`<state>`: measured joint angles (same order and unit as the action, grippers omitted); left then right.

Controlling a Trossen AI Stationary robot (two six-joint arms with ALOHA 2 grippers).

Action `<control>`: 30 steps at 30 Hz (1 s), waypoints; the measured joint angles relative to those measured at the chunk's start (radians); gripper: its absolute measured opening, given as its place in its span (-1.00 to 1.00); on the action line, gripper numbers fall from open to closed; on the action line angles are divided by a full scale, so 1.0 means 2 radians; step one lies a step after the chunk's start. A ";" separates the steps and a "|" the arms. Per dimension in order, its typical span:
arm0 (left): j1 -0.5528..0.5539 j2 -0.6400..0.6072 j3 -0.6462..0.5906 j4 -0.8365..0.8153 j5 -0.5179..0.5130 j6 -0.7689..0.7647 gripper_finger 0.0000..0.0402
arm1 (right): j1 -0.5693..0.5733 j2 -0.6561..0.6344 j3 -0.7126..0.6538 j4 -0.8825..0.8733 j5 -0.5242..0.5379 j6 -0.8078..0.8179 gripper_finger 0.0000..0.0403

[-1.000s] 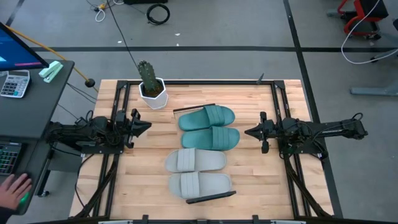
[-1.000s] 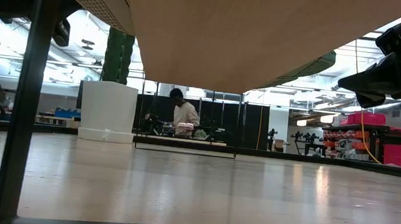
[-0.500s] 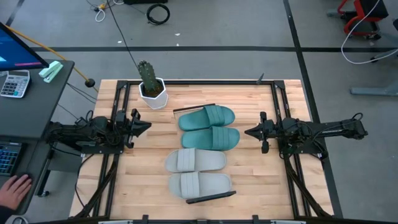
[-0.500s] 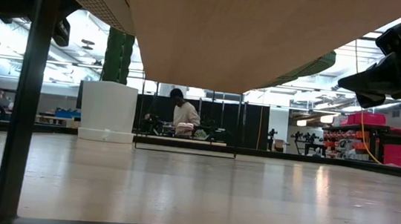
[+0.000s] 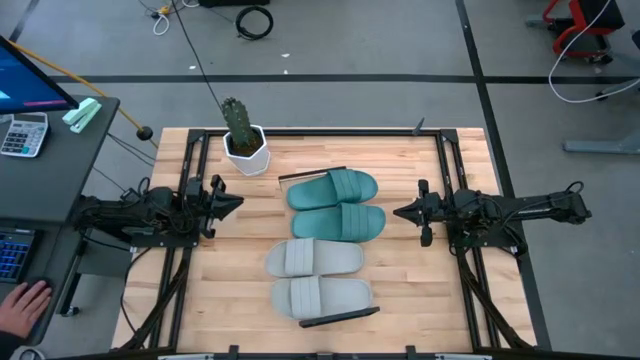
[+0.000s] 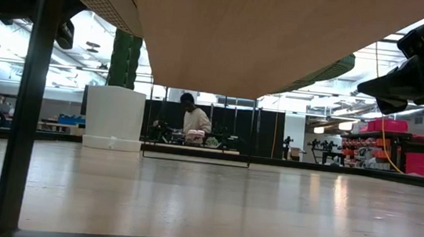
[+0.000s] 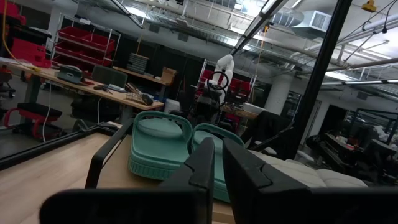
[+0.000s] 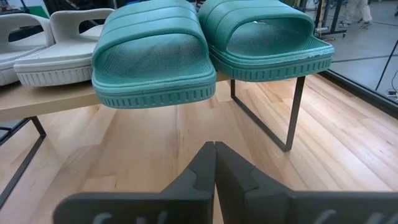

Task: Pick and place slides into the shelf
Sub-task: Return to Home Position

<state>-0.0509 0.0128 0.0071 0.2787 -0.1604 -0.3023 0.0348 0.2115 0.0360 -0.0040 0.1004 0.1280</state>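
Now 4 slides side by side on shelf, between & well apart from both grippers. L gripper all but closed, empty; R gripper pinched closed, empty, facing teal pair.

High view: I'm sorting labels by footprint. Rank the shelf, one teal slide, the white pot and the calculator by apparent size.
1. shelf
2. teal slide
3. white pot and calculator look about alike, so they are left unranked.

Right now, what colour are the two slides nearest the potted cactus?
Teal-green ribbed rubber slide sandals, both; this shows best in the right wrist view.
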 joint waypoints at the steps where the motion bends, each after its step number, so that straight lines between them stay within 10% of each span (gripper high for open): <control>1: 0.000 0.000 0.000 0.000 0.000 0.000 -0.82 | 0.000 0.000 0.000 0.000 0.000 0.000 -0.93; 30: 0.000 0.000 0.000 0.000 0.000 0.000 -0.87 | 0.000 0.000 0.000 0.000 0.000 0.000 -0.93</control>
<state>-0.0506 0.0124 0.0071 0.2786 -0.1606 -0.3027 0.0345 0.2115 0.0360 -0.0040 0.1003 0.1280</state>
